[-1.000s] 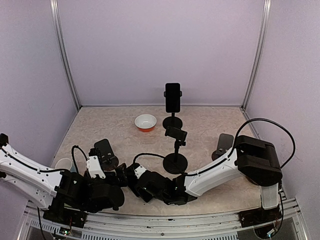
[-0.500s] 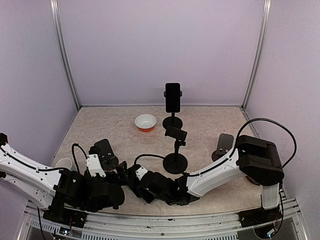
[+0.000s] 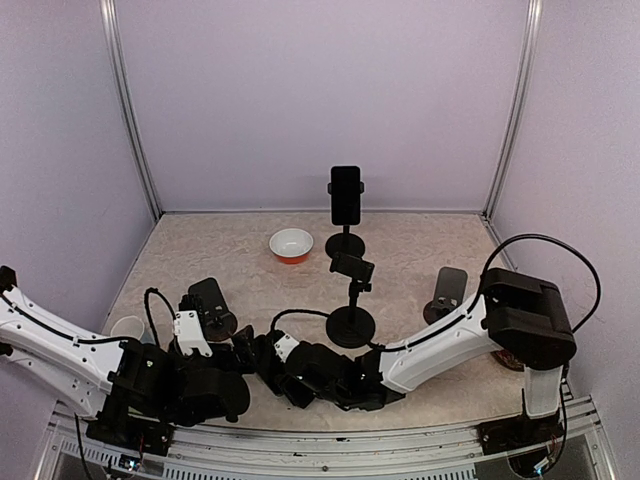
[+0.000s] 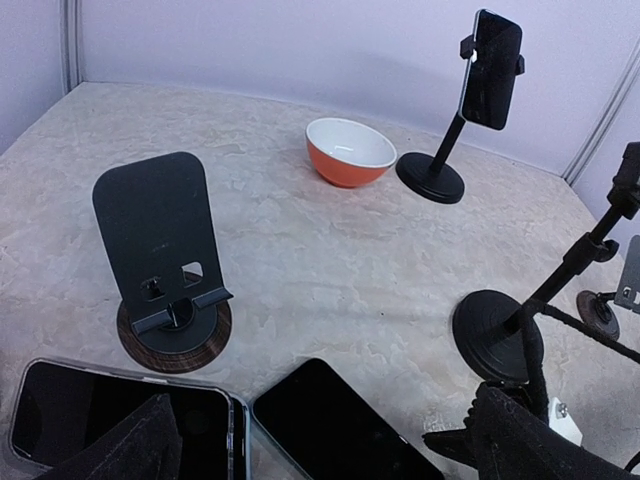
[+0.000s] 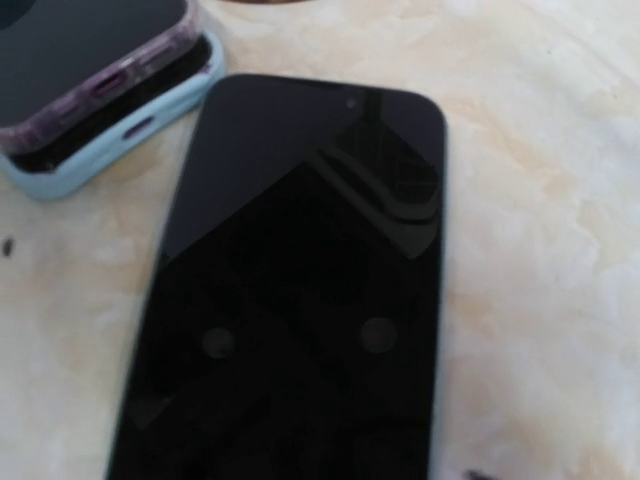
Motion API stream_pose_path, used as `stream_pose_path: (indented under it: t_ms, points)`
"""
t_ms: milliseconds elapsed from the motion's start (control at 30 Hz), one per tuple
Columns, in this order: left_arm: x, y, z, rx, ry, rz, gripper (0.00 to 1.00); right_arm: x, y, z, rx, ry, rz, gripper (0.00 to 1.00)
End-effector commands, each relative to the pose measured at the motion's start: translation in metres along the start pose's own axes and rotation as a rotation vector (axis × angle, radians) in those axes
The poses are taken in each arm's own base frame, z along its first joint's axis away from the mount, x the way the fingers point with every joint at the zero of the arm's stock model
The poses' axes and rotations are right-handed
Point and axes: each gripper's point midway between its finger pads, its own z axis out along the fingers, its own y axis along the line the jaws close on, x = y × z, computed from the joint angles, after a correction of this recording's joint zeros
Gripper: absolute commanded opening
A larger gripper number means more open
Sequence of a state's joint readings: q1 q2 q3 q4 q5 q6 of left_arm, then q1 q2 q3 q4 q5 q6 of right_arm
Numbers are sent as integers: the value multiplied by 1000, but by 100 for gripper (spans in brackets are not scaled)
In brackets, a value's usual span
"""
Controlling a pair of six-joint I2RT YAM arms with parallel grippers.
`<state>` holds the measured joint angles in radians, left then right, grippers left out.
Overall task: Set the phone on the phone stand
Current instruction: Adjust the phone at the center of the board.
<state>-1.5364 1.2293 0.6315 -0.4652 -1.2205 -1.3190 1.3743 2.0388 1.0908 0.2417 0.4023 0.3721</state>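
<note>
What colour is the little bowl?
The bowl is orange outside and white inside. The left wrist view shows it best.

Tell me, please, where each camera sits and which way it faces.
Top external: high behind the bases, looking down the table toward the back wall; left arm and right arm show.
Left wrist: low over the table, facing the orange bowl and flat phone stand; its fingers fill the bottom corners.
Right wrist: close above a black phone, looking down; no robot part shows.
Shared: both wrist views show that black phone.

black phone (image 5: pixel 290 300), pale-blue cased phone (image 5: pixel 95 85), orange bowl (image 4: pixel 350 155), beige marbled table (image 4: pixel 300 265)
</note>
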Motion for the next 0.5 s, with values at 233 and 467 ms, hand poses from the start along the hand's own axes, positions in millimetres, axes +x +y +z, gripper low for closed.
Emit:
stream_pose_path:
  t_ms: [233,467]
  points:
    - [-22,10,-9,-17,-39,-28,99,-27,26,-5,-84,63,-83,85]
    - [-24,22,-11,-23,-39,-39,99,-18,18,15,-59,117,-47,93]
